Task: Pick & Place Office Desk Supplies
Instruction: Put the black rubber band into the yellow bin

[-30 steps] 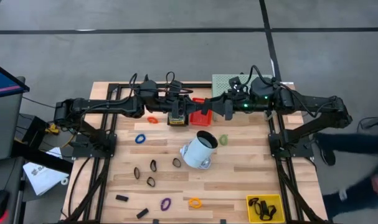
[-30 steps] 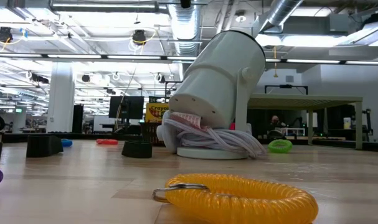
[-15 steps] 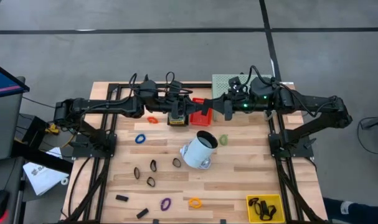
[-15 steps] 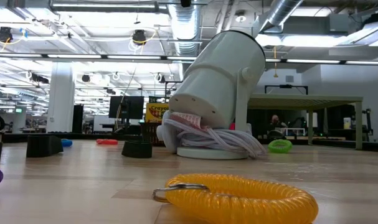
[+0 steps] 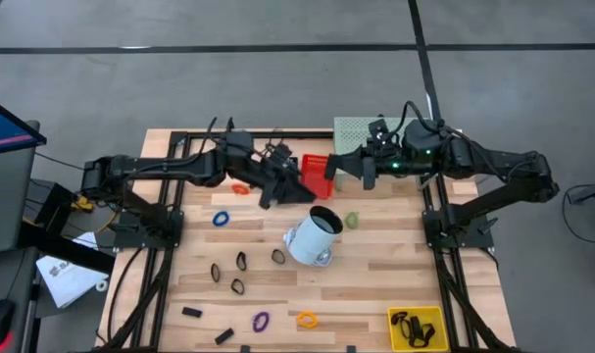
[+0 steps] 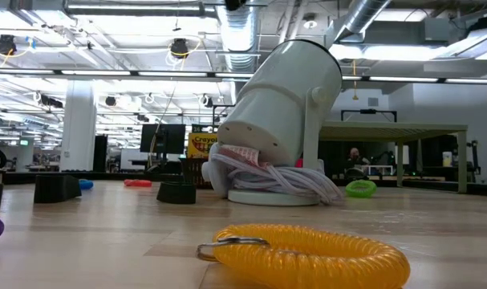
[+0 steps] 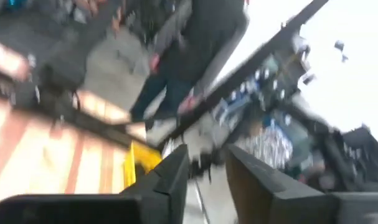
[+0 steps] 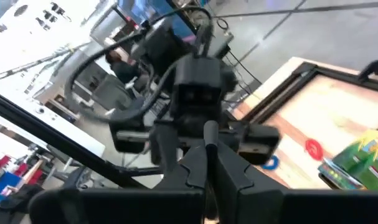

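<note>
High view first: we see both arms reaching toward each other over the far edge of the wooden table (image 5: 375,265), with the red bin (image 5: 319,175) between them. Our left gripper (image 5: 295,192) is angled toward that bin, and its wrist view shows the two dark fingers (image 7: 176,180) standing slightly apart with nothing between them. Our right gripper (image 5: 368,175) hangs just beside the bin's other side; in its wrist view the fingers (image 8: 204,171) are closed on a thin dark object. A white lamp stands tilted near the table's middle. Loose supplies are scattered around it: an orange ring (image 5: 240,188), a blue ring (image 5: 221,219), a green ring (image 5: 352,221), black clips (image 5: 240,261), a purple ring (image 5: 261,321) and a yellow coil (image 5: 307,319). A yellow tray (image 5: 416,327) at the near right corner holds black clips. A crayon box (image 8: 358,158) shows in the right wrist view.
</note>
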Tool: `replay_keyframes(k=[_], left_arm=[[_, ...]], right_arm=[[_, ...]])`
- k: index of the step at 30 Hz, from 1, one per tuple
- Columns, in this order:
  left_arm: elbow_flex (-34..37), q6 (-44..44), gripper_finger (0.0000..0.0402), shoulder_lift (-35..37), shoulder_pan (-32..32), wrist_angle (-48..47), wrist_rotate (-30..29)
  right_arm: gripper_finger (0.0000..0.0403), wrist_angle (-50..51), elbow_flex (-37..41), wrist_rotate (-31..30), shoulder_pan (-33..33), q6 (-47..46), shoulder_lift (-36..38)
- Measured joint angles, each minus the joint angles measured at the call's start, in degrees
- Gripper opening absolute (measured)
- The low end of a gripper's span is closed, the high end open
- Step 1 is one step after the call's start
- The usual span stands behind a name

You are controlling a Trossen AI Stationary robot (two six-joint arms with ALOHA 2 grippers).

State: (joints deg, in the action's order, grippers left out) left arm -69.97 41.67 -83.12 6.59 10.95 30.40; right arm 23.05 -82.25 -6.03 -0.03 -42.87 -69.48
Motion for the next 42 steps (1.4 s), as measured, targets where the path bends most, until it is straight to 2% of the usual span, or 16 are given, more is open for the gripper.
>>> replay_keyframes(k=[4,7,11,14,18,22,27,34,39,42], left_arm=[[0.0,-6.1,0.0136,2.3,-1.3,-14.7,3.0],[0.0,-10.7,0.0154,4.4,-2.3,-27.9,3.0],[0.0,-14.1,0.0167,6.9,-3.5,-42.0,1.1],[0.0,-14.8,0.0168,8.2,-4.0,-47.5,-2.3],[0.0,-15.5,0.0168,9.2,-4.0,-49.0,-6.2],[0.0,-17.6,0.0167,9.7,-4.0,-49.2,-9.0],[0.0,-20.9,0.0167,9.8,-3.7,-49.1,-15.2],[0.0,-25.0,0.0167,9.8,-1.8,-47.9,-17.2],[0.0,-26.7,0.0167,9.8,-0.6,-47.0,-17.4],[0.0,-26.8,0.0167,9.8,0.0,-46.2,-17.4]], right_arm=[[0.0001,3.5,0.0,-0.5,0.0,-0.2,0.8],[0.0001,6.9,0.0,-0.3,0.6,-1.4,1.3],[0.0001,17.8,0.0,0.0,3.2,-5.1,2.3],[0.0001,29.7,0.0,0.0,7.2,-10.2,2.4],[0.0000,44.8,0.0,-0.6,15.4,-20.5,1.8],[0.0000,52.6,0.0,-1.4,26.5,-34.0,1.2],[0.0000,54.5,0.1,-1.6,38.7,-51.0,-0.9],[0.0000,53.7,0.1,-1.5,51.5,-72.4,-8.9],[0.0000,49.9,0.1,-1.2,57.8,-82.7,-15.8],[0.0000,48.1,0.1,2.2,60.2,-84.4,-20.2]])
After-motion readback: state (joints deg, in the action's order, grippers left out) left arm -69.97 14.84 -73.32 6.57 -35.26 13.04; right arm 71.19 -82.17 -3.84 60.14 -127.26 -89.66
